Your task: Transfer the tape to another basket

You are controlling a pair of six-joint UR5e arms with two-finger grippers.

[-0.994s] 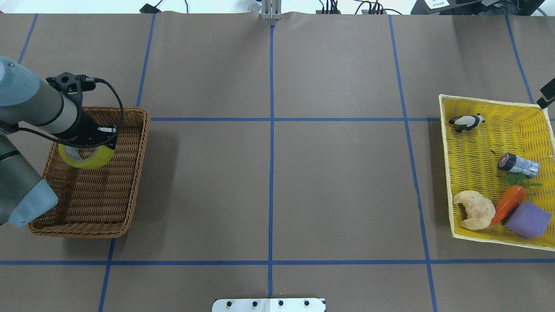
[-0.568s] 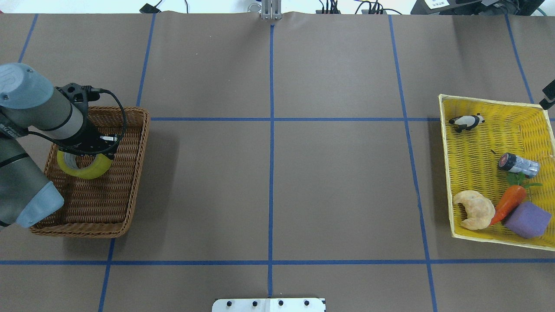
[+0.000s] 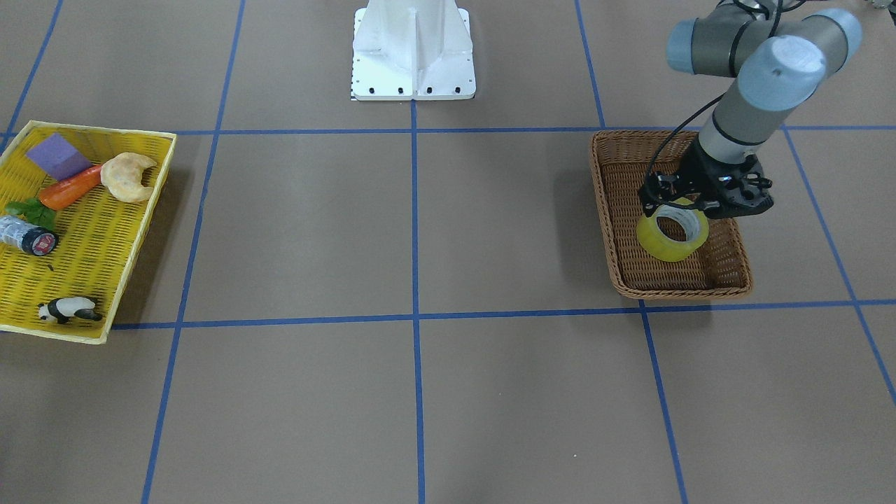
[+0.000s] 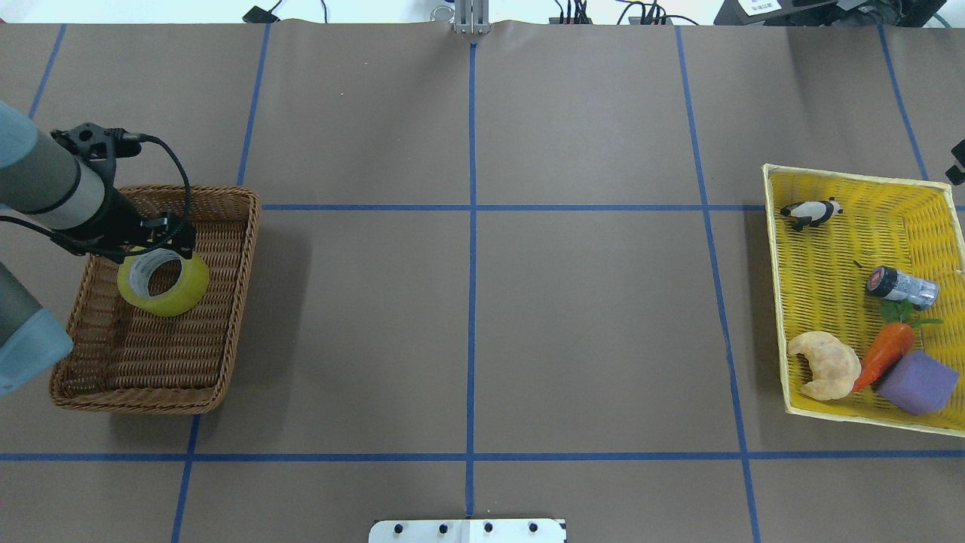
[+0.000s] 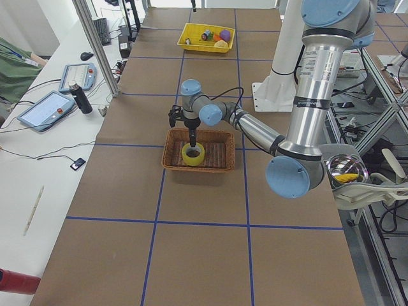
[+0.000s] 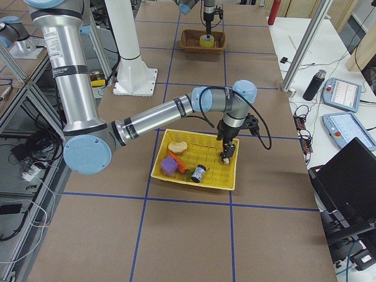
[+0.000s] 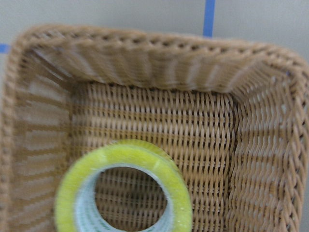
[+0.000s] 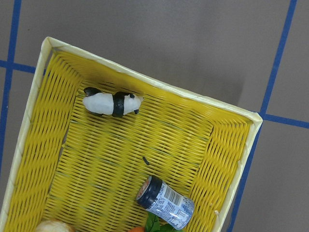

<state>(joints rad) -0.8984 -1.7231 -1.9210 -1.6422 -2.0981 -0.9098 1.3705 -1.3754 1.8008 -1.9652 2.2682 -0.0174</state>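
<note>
The yellow tape (image 4: 189, 291) is inside the brown wicker basket (image 4: 249, 249), in its far half. My left gripper (image 4: 151, 246) stands over the roll's far rim and is open; in the front view the gripper (image 3: 689, 207) sits at the top edge of the tape (image 3: 654, 242). I cannot tell whether the roll rests on the basket floor. The left wrist view shows the tape (image 7: 130, 152) close below, with the basket wall (image 7: 145, 46) behind. My right gripper (image 6: 225, 155) hovers over the yellow tray; it is open.
The yellow mesh tray (image 4: 776, 302) at the right holds a toy panda (image 4: 810, 213), a small cylinder with a black-and-red end (image 4: 901, 285), a croissant (image 4: 825, 364), a carrot (image 4: 883, 353) and a purple block (image 4: 918, 383). Blue tape lines grid the brown table.
My left arm has moved only a little. The tape has shifted slightly right inside the wicker basket, and more of the roll shows from under the gripper.
</note>
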